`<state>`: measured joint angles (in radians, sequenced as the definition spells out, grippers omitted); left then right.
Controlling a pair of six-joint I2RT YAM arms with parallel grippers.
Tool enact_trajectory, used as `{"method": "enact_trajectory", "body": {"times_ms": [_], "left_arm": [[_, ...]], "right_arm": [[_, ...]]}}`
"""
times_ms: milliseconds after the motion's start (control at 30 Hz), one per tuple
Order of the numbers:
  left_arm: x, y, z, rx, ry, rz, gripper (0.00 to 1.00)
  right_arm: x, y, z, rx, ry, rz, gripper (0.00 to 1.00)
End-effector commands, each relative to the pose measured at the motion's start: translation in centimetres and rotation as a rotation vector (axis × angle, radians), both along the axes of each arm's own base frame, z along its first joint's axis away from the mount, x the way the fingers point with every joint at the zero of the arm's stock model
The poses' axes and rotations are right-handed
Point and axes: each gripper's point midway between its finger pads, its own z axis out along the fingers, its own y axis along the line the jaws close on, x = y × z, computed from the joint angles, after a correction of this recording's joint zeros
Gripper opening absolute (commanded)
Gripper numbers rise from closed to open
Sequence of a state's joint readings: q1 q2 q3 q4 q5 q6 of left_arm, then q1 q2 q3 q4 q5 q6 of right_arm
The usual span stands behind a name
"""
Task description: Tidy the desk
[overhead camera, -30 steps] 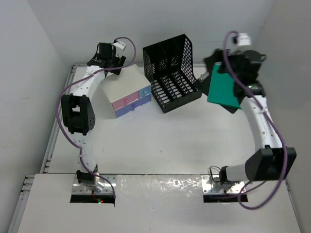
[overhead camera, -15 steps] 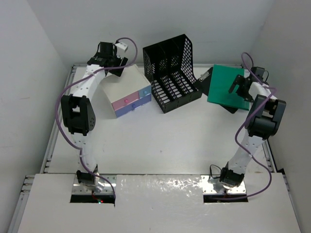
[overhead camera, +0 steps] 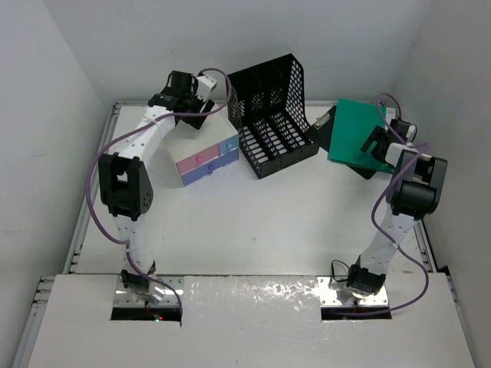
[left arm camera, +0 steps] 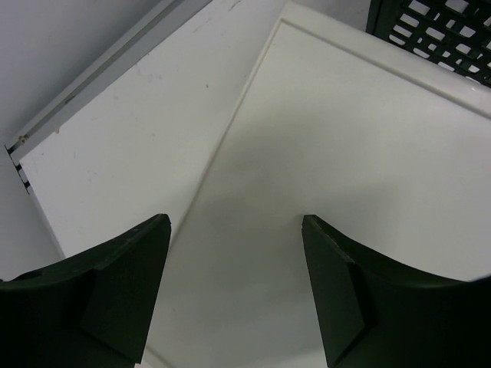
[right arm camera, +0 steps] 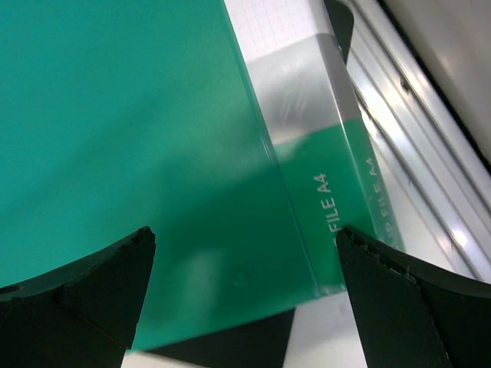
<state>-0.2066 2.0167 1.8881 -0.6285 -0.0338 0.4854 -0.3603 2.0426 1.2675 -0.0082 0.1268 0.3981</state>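
Note:
The desk (overhead camera: 253, 222) is a large white tabletop with a pale metal rim. My left gripper (overhead camera: 198, 113) hangs open and empty over the back of the cream-topped drawer box (overhead camera: 203, 146). In the left wrist view the open gripper (left arm camera: 235, 222) frames the box's cream top (left arm camera: 368, 153), with bare desk (left arm camera: 130, 130) to the left. My right gripper (overhead camera: 374, 142) is open just above a green A4 file folder (overhead camera: 351, 134) at the far right. In the right wrist view the gripper (right arm camera: 245, 230) spans the folder's near corner (right arm camera: 153, 138) without touching it.
A black mesh file rack (overhead camera: 272, 115) stands at the back centre, its corner showing in the left wrist view (left arm camera: 437, 31). A black flat item (overhead camera: 322, 130) lies under the green folder, also in the right wrist view (right arm camera: 238, 345). The desk rim (right arm camera: 414, 153) runs close beside the folder.
The right arm has folded back and its gripper has come down close over the green folder's right edge. The left gripper has moved right along the drawer box's back, toward the rack.

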Motion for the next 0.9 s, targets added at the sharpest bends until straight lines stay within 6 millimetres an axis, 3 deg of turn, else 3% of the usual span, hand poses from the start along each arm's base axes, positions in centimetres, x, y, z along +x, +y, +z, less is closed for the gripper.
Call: {"method": "enact_trajectory", "body": {"times_ms": [0, 233, 367, 400, 467, 500, 533, 667, 800, 867], "left_arm": [[-1.2, 0.4, 1.8, 0.012, -0.023, -0.005, 0.69], [-1.5, 0.6, 1.7, 0.024, -0.022, -0.007, 0.68], [-1.8, 0.9, 1.2, 0.045, -0.015, -0.004, 0.69], [-1.8, 1.0, 0.9, 0.049, -0.011, -0.003, 0.69], [-2.0, 1.0, 0.5, 0.056, 0.002, -0.005, 0.69], [-2.0, 1.1, 0.5, 0.06, 0.004, -0.002, 0.69], [-2.0, 1.2, 0.4, 0.064, 0.007, -0.001, 0.69], [-2.0, 1.2, 0.0, 0.067, 0.011, 0.004, 0.69], [-2.3, 0.9, 0.3, 0.075, 0.011, -0.001, 0.69], [-2.5, 0.9, 0.6, 0.079, 0.007, -0.001, 0.69]], "right_arm": [[2.9, -1.5, 2.5, -0.033, -0.117, -0.009, 0.99], [-1.0, -3.9, 5.1, -0.173, -0.083, -0.108, 0.99], [-0.7, -5.4, 4.0, -0.149, -0.069, -0.119, 0.99], [0.2, -5.6, 4.3, -0.144, -0.077, -0.095, 0.99], [0.9, -5.8, 2.8, -0.135, -0.048, -0.06, 0.99], [2.0, -6.2, 3.5, -0.144, -0.055, -0.025, 0.99], [2.9, -5.5, 1.8, -0.095, -0.047, 0.033, 0.99], [4.0, -5.1, 0.3, 0.002, 0.008, 0.088, 0.99], [2.6, -2.9, -2.1, 0.086, 0.052, 0.151, 0.93], [1.7, -1.8, -2.6, 0.126, 0.052, 0.171, 0.82]]}}
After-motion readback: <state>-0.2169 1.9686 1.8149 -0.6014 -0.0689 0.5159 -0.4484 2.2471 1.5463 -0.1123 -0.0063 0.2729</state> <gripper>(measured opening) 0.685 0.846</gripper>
